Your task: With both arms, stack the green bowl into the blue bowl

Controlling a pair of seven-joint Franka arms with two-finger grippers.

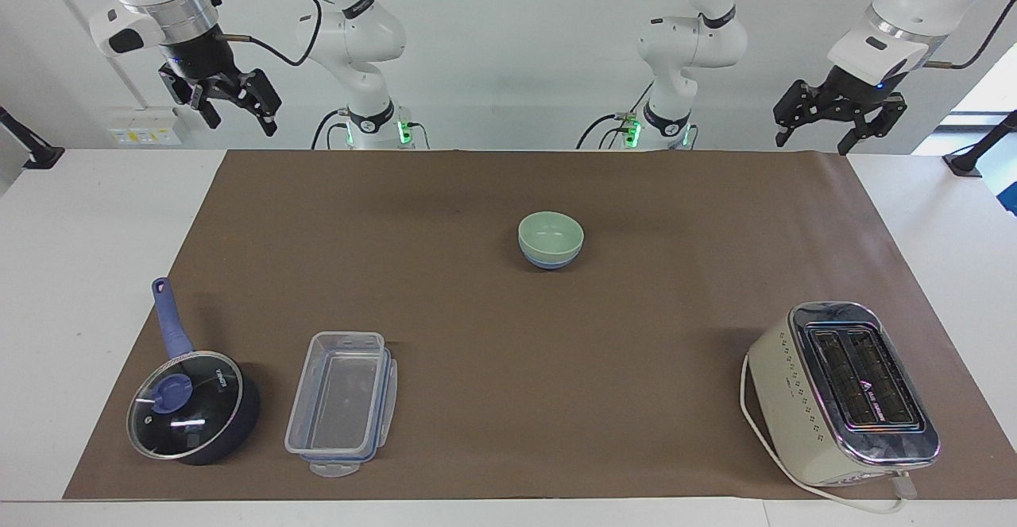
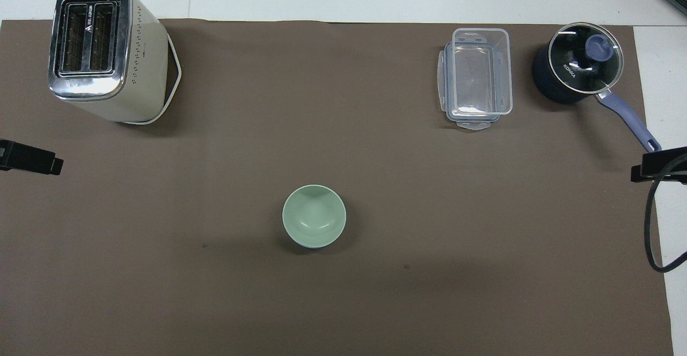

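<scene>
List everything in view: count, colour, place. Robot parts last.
green bowl: one, mint green, mid-mat, nested in the blue bowl
blue bowl: one, periwinkle, under the green bowl
toaster: one, cream and chrome, left arm's end, farther from the robots
container: one, clear, right arm's end, beside the saucepan
saucepan: one, dark blue, glass lid on
mat: one, brown, covers the table
left gripper: black, open, raised, empty
right gripper: black, open, raised, empty

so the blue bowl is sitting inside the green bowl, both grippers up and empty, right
Not quite. It is the other way round: the green bowl sits inside the blue bowl, as the facing view shows. The rest holds: the left gripper and right gripper are up and empty.
</scene>
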